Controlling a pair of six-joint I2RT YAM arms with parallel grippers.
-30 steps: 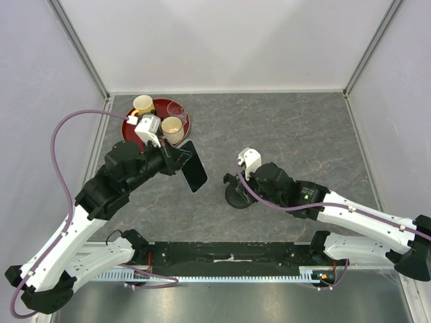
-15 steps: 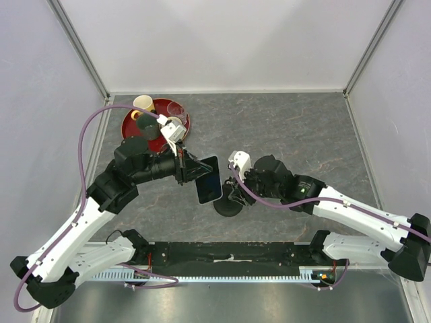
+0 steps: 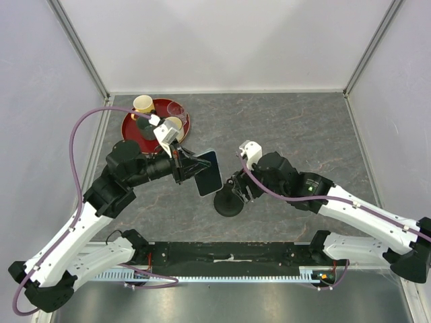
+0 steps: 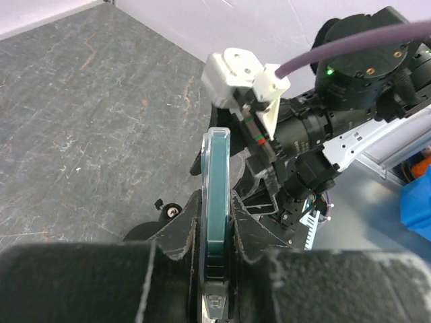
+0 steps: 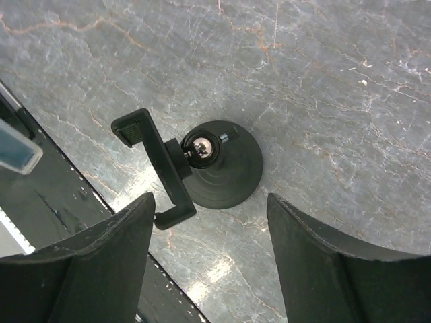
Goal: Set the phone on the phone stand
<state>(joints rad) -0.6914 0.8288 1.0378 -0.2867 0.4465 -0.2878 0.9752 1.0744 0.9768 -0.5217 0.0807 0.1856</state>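
My left gripper (image 3: 190, 166) is shut on the phone (image 3: 207, 172) and holds it nearly flat in the air, just left of and above the phone stand (image 3: 227, 204). In the left wrist view the phone (image 4: 217, 182) shows edge-on between my fingers. My right gripper (image 3: 237, 189) is open and hangs over the stand without touching it. In the right wrist view the stand's disc base (image 5: 225, 171) and its clamp bracket (image 5: 159, 169) lie between and below my fingers (image 5: 101, 262). A corner of the phone (image 5: 15, 149) shows at the left edge.
A red tray (image 3: 129, 126) at the back left holds a yellow cup (image 3: 143, 103), a second cup (image 3: 173, 125) and a clear glass (image 3: 176, 108). A black strip (image 3: 229, 252) runs along the table's near edge, between the arm bases.
My left arm swung the phone right, from beside the tray to next to the stand. The stand shifted a little left and nearer. My right gripper stays over it.
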